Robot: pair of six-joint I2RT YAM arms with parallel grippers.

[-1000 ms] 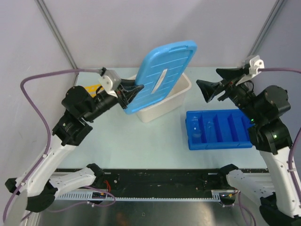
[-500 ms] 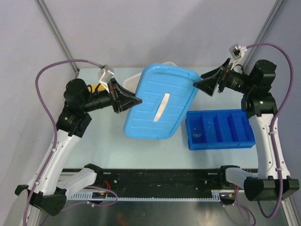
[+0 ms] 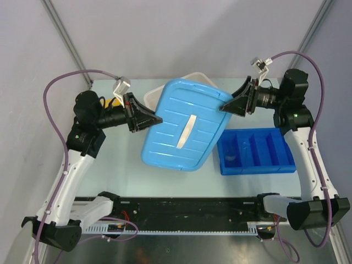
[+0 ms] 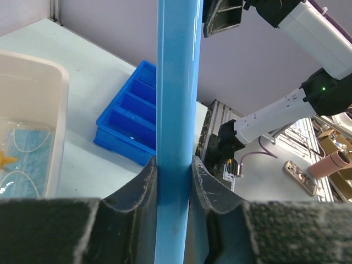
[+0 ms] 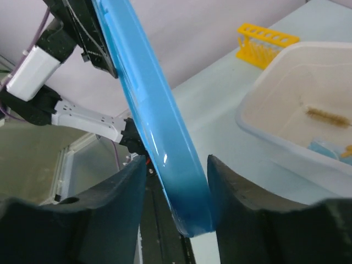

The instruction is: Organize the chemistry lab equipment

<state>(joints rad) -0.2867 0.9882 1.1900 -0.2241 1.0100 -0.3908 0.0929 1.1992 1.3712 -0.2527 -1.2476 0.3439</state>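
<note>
Ahead and right of the right gripper (image 5: 176, 165), the wire brush (image 5: 325, 116) is lying flat in the white tub (image 5: 275, 137), long axis crosswise to the fingers. Only this wrist view is showing it, with the yellow rack (image 5: 268, 40) beyond. Overhead, the blue lid (image 3: 181, 126) is covering most of the tub. The left gripper (image 4: 174, 165) is clamping the lid's edge, and the right's jaws are straddling the opposite edge, not fully closed.

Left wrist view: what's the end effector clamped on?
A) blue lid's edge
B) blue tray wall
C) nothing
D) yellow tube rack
A: the left end effector is shut on the edge of the blue lid, while the blue tray lies well clear of it.
</note>
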